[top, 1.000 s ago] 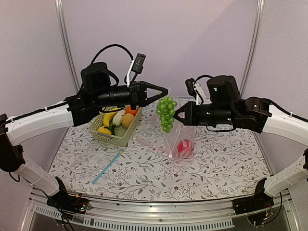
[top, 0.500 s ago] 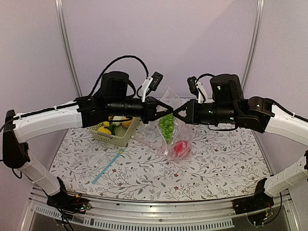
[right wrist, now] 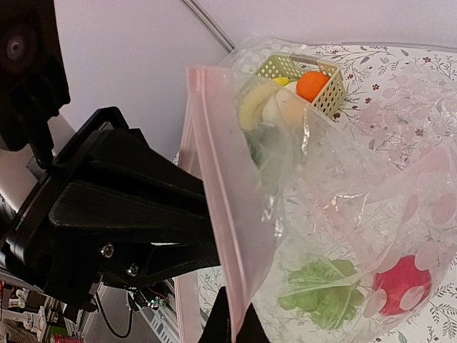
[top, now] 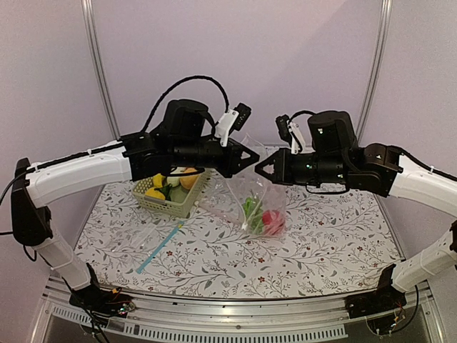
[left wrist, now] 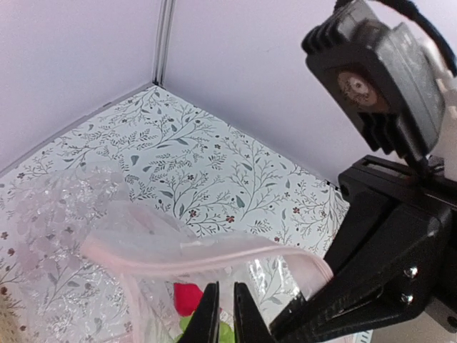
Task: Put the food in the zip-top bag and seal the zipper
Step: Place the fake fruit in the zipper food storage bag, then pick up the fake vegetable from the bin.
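Pink zipper [right wrist: 221, 179] is pinched in my right gripper [right wrist: 228, 323] so the zip-top bag [right wrist: 343, 214] hangs open; my left gripper [left wrist: 224, 304], barely apart, holds nothing.

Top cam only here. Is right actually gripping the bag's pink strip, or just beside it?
Observer: Gripping. The right wrist view shows the right gripper shut on the zipper, pinching one side.
Operator: Left holding anything?
Observer: No. The left gripper is empty, tips barely apart, over the mouth of the zip-top bag.
Operator: Mouth open?
Observer: Yes. The left wrist view shows the strip's two sides apart in a loop.
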`<state>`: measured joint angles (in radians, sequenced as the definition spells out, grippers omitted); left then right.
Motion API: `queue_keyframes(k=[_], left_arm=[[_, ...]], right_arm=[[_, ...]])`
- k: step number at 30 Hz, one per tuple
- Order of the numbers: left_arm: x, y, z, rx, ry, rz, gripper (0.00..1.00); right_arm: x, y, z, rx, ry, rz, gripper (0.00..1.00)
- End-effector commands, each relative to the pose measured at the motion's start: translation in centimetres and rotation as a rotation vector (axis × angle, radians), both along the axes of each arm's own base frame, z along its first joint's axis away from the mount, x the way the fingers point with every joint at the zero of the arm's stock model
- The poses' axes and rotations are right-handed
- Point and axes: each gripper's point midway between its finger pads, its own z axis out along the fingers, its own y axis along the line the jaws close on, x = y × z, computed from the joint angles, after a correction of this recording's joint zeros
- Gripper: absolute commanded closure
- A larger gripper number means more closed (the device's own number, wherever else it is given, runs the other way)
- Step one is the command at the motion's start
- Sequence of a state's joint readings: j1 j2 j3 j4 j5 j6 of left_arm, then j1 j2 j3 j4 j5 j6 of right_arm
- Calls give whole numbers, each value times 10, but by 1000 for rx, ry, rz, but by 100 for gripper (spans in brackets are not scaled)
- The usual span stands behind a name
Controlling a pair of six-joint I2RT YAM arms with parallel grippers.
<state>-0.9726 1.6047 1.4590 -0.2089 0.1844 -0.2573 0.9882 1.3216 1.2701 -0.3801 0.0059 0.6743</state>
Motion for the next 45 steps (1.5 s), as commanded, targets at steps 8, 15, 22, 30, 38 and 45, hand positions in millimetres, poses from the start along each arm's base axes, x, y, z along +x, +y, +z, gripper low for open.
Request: queue_keyframes(k=[8, 15, 22, 30, 38, 45], left_arm=[[0, 3, -6, 62, -11, 44, 60], [-22, 16, 28, -36, -23, -14, 28], [-32, 56, 53, -58, -24, 25, 15], [-4, 121, 55, -50, 42, 205, 9], [47, 191, 16, -10, 177, 462, 7], [86, 240, -38, 10, 313, 618, 6]], right_arm=[[9, 0, 0, -5, -12, -41, 100], [13, -3, -7, -41, -12, -71, 100], [16, -15, -22, -92, -5, -114, 100], [16, -26, -23, -123, -17, -141, 100], [17, -28, -21, -129, -28, -147, 100], [18, -27, -24, -135, -25, -148, 100]])
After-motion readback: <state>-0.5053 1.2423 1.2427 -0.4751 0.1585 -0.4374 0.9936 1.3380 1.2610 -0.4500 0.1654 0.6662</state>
